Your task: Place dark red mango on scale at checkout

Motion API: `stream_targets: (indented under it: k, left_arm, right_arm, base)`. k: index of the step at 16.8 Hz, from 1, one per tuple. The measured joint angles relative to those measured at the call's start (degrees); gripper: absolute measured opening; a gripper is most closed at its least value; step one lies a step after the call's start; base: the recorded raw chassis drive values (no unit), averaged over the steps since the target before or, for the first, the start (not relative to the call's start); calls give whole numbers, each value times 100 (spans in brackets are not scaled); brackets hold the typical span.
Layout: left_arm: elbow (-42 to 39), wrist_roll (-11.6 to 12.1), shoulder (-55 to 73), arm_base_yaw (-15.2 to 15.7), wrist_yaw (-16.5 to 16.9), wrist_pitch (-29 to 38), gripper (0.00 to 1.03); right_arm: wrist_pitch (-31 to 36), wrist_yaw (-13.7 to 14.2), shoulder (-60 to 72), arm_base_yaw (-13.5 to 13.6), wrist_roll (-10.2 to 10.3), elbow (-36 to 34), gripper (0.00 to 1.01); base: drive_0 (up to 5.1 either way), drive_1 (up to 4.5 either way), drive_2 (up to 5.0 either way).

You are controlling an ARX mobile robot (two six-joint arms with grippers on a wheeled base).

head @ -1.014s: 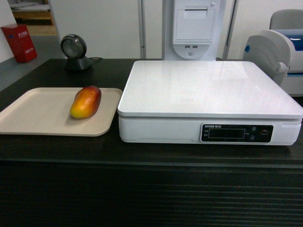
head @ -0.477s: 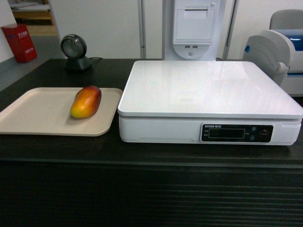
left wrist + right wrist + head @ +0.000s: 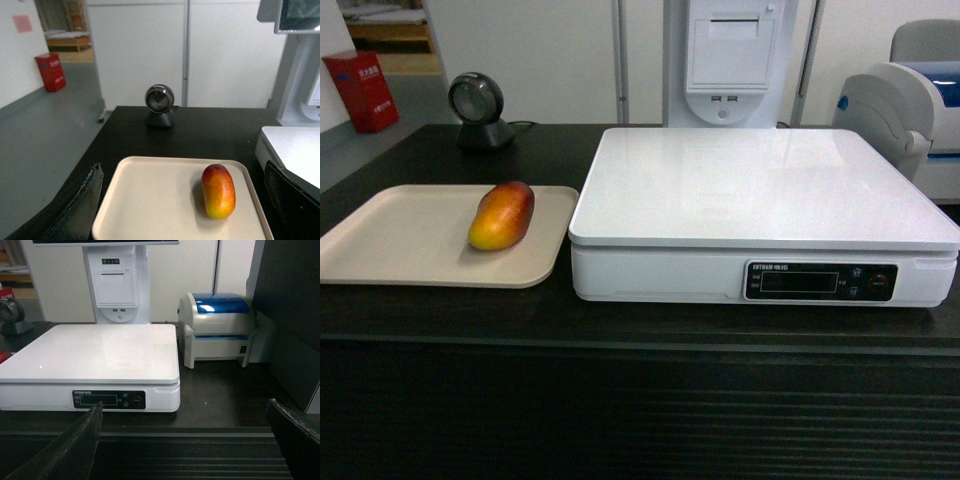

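The dark red mango (image 3: pixel 501 215) lies on its side on a beige tray (image 3: pixel 390 240), left of the white scale (image 3: pixel 760 190) on the dark checkout (image 3: pixel 620 400) with its ribbed front. Neither gripper shows in the head view. In the left wrist view, my left gripper (image 3: pixel 185 212) is open and hovers near the tray's (image 3: pixel 150 200) front edge. The mango (image 3: pixel 218 191) lies ahead, toward the right finger, untouched. My right gripper (image 3: pixel 185 447) is open too, in front of the counter edge, with the scale (image 3: pixel 95 352) ahead to its left.
A round black scanner (image 3: pixel 480 110) stands behind the tray. A white printer stand (image 3: pixel 725 60) rises behind the scale. A grey and blue label printer (image 3: pixel 217 327) sits right of the scale. A red box (image 3: pixel 50 72) stands on the floor far left.
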Motion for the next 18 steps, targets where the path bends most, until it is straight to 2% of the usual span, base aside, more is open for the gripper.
stream_targets:
  k: [2, 4, 7, 10, 14, 18]
  left_arm:
    - [1204, 68, 1764, -70, 391, -129, 98]
    - [2546, 210, 3296, -212, 647, -754, 98]
    - [4566, 223, 4988, -356, 815, -1840, 98]
    - [5949, 229, 6035, -455, 931, -2785, 98]
    - [6994, 361, 6763, -520, 933, -3534, 98]
    - [7322, 407, 7029, -518, 909, -3954, 98]
  right_arm:
    - [2, 0, 0, 0, 0, 0, 98]
    - [0, 0, 0, 0, 0, 0, 98]
    - [0, 0, 0, 0, 0, 0, 98]
    - [0, 0, 0, 0, 0, 0, 98]
    - [0, 0, 0, 0, 0, 0, 98]
    - [0, 0, 0, 0, 0, 0, 98]
  base:
    - [0, 0, 0]
    - [0, 0, 0]
    - [0, 0, 0]
    - [0, 0, 0]
    - [0, 0, 0]
    - [0, 0, 0]
